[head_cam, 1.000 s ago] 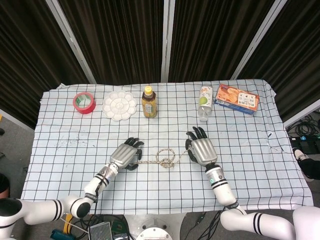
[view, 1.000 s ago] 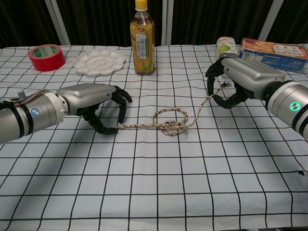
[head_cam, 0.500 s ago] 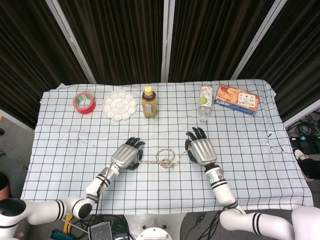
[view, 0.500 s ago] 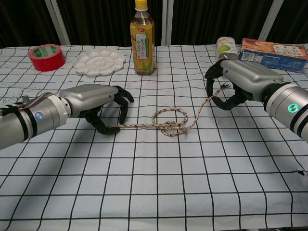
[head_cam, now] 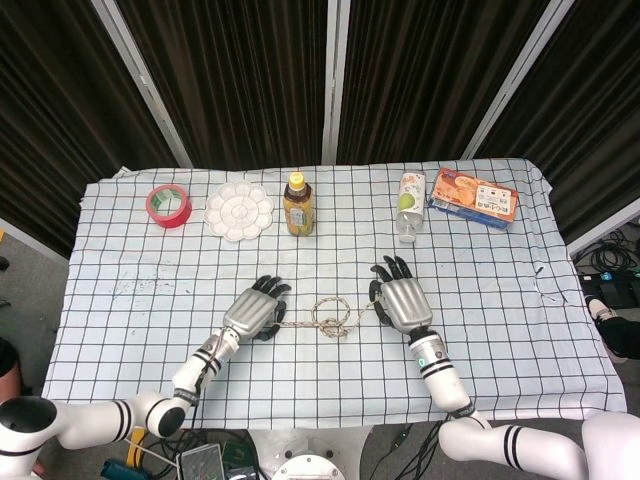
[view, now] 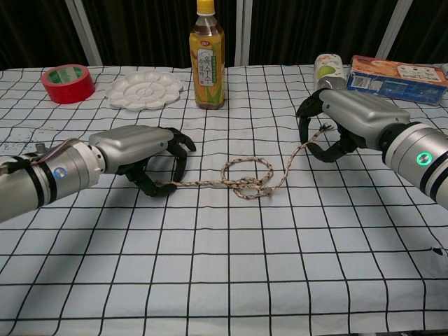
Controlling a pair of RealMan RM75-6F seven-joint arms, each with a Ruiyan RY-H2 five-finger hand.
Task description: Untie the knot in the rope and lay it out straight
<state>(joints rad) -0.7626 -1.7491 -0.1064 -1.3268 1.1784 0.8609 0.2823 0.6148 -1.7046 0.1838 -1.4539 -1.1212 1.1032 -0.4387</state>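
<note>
Braided tan rope lies mid-worktop, its knot still tied. Your left robot hand is closing around the nine o'clock end, your right robot hand pinches the three o'clock end; untying and straightening remain.

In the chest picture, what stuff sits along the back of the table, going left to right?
Red tape roll → white paint palette → tea bottle → small bottle with the green label → orange and blue box.
</note>
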